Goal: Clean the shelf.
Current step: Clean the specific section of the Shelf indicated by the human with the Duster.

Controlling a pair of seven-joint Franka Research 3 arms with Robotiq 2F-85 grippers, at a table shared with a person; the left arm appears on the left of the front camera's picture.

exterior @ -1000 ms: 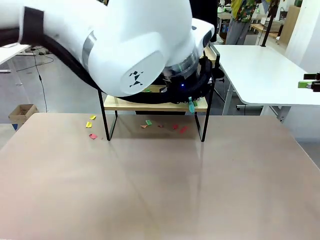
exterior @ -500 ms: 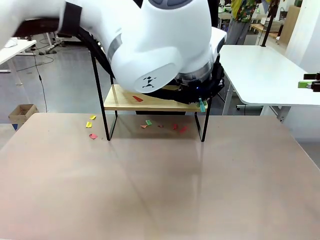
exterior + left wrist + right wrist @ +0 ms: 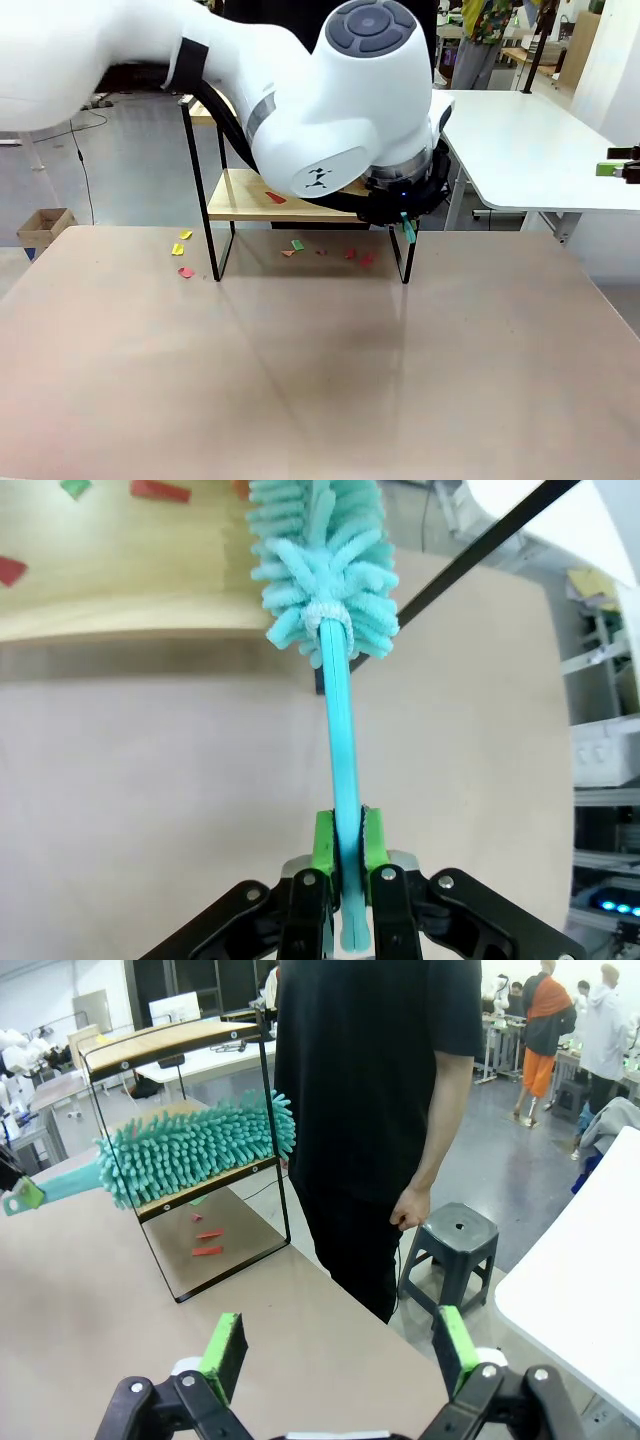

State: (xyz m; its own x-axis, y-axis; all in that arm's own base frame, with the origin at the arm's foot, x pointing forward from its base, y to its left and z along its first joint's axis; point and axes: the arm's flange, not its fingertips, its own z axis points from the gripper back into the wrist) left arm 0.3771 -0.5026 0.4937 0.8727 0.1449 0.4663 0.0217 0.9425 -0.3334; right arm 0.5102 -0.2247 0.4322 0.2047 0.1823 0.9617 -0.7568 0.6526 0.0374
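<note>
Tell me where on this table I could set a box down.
Bare: the near half of the table, from the shelf to the front edge, and the far right corner. Crowded: paper scraps under and left of the shelf, and the left gripper holds a duster at its lower board.

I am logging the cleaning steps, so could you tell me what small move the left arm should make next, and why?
Probably a short sweep of the duster along the lower board of the shelf, toward the red scraps. The left gripper is shut on the duster's handle, its head lies over the board's edge, and red scraps lie on the board beside it.
</note>
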